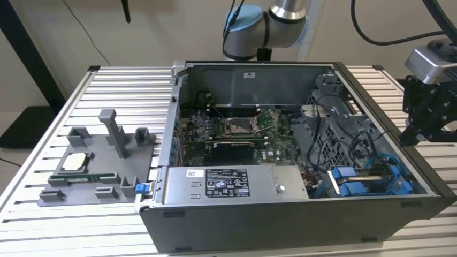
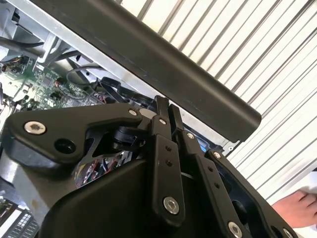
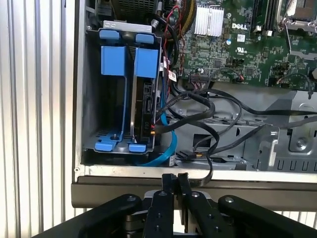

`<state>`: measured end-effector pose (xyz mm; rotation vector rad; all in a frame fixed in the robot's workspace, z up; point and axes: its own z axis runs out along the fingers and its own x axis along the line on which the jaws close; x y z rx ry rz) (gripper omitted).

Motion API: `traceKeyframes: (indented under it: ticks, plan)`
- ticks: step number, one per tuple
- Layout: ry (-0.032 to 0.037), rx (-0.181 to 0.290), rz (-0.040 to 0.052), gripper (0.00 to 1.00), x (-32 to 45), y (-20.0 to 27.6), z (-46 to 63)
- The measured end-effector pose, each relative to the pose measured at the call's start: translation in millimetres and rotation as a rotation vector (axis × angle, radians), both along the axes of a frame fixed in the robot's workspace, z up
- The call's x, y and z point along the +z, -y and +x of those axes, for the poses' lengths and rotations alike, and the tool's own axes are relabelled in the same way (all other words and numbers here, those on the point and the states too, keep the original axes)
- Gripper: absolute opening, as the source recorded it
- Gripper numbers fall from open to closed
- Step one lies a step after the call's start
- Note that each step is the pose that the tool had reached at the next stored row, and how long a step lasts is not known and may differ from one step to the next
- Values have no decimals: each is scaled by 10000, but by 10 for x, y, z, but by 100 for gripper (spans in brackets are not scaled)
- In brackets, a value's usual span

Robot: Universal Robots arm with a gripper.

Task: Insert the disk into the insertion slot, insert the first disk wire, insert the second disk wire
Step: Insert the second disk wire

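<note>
While my gripper (image 3: 175,178) hangs clenched on the end of a black disk cable, the disk (image 3: 146,111) sits in the insertion slot (image 3: 95,99) ahead, lengthwise away from me.

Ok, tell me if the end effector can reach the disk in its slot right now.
Probably yes. The end effector hangs outside the case wall, the disk sits exposed in the insertion slot, but black cables crowd its near edge.
</note>
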<state>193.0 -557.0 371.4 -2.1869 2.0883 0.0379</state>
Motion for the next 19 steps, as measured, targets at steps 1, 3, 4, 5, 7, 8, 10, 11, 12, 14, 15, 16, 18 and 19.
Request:
traceKeyframes:
  ticks: [1, 3, 4, 5, 7, 8, 10, 11, 12, 14, 15, 16, 18, 19]
  plan:
    - [0, 0, 0, 0, 0, 0, 0]
    - [0, 0, 0, 0, 0, 0, 0]
    - [0, 0, 0, 0, 0, 0, 0]
    - [0, 0, 0, 0, -1, 0, 0]
    - [0, -1, 3, 0, 0, 0, 0]
    - [0, -1, 3, 0, 2, 0, -1]
    - [-1, 0, -2, 0, 9, 0, -8]
    - [0, 0, -3, 0, 12, 0, -13]
    - [0, -1, -5, 0, 16, 0, -22]
    - [0, 0, -5, 0, 22, 0, -40]
    - [0, -1, -5, 0, 26, 0, -49]
    - [0, 0, -4, 0, 30, 0, -58]
    - [0, 0, -5, 0, 40, 0, -81]
    - [0, -1, -6, 0, 44, 0, -94]
